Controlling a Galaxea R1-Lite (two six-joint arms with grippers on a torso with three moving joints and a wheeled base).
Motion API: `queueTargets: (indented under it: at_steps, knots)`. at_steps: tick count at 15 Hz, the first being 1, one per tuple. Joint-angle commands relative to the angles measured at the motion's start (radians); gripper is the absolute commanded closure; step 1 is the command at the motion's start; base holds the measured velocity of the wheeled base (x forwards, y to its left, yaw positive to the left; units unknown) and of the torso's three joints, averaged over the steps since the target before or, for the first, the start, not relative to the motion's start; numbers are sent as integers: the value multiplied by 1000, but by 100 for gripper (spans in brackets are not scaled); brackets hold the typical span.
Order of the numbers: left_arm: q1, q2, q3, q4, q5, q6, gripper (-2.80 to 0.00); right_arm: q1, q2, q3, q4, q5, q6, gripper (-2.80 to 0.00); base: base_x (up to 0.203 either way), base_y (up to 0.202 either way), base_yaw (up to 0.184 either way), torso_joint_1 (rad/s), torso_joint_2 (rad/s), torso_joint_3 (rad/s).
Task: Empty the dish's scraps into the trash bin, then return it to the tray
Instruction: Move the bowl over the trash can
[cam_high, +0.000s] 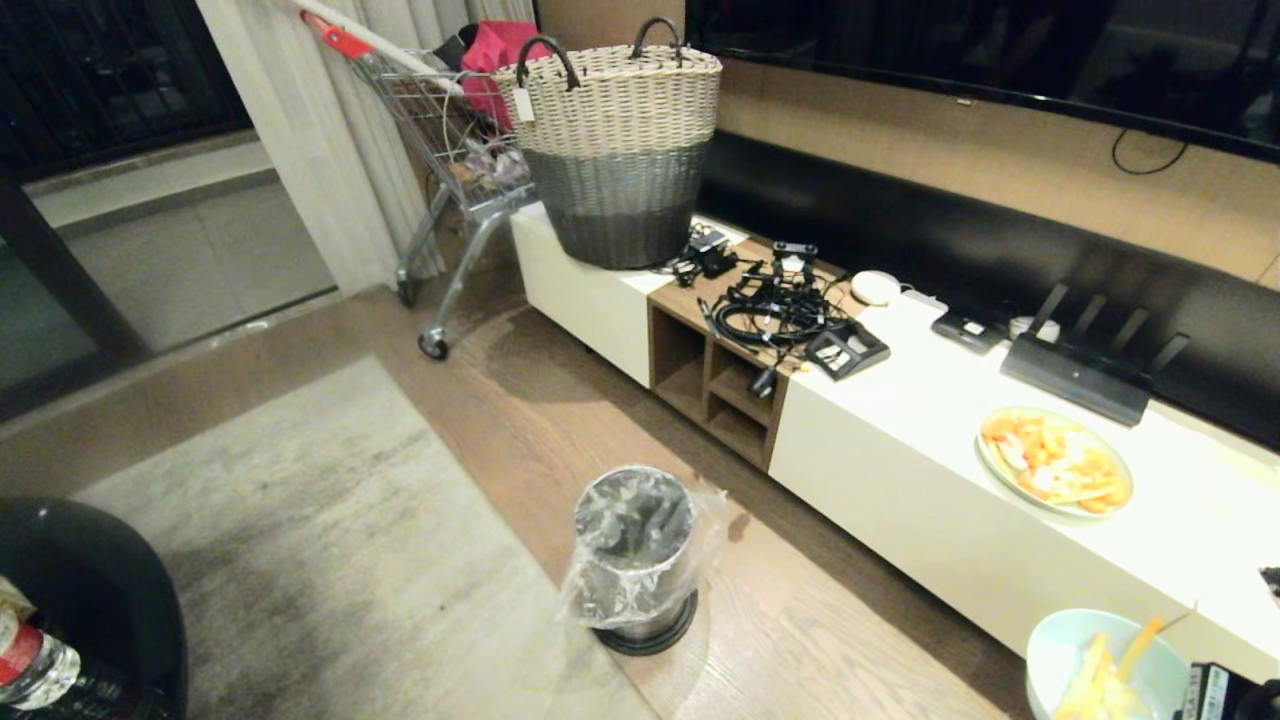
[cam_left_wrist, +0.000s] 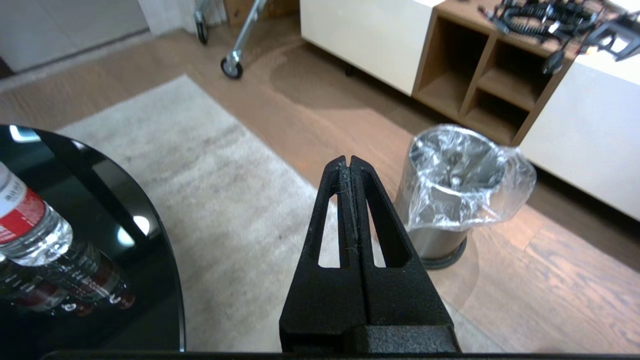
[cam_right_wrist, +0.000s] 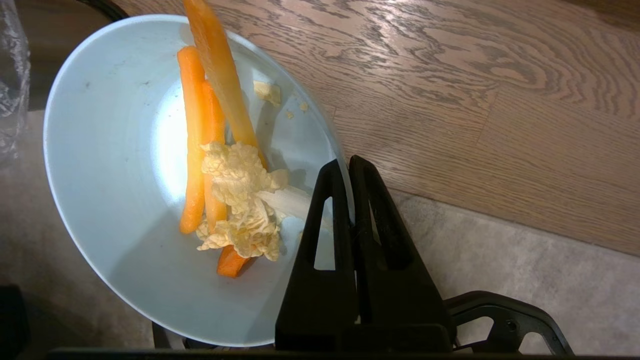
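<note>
Right gripper (cam_right_wrist: 350, 167) pinches dish (cam_right_wrist: 125, 165) rim. Dish hard, smooth, may slip. Scraps (cam_right_wrist: 220, 165) loose, light.

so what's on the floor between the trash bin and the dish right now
Nothing: in the head view only bare wood floor separates the trash bin from the dish, which the right gripper holds by its rim.

The trash bin (cam_high: 635, 560) stands on the floor between the rug (cam_high: 330, 560) to its left and the long cabinet (cam_high: 900, 470) behind and to its right. On the cabinet sit a basket (cam_high: 615, 150) at the far end, a tangle of cables (cam_high: 775, 305), and nearer, a plate (cam_high: 1055, 462). The dish (cam_high: 1100, 670) with scraps (cam_right_wrist: 220, 165) in it sits in the near right corner, right of the bin.
</note>
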Motion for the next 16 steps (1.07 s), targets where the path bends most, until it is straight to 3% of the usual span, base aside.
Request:
queueTargets:
  at_steps: [1,16]
  knots:
    - [0,0,0,-1,0,0,0,1,0,1,1,-8,3,0,0,0,0,8,4,-189]
    - [0,0,0,-1,0,0,0,1,-3,3,1,-11,3,0,0,0,0,3,2,-197]
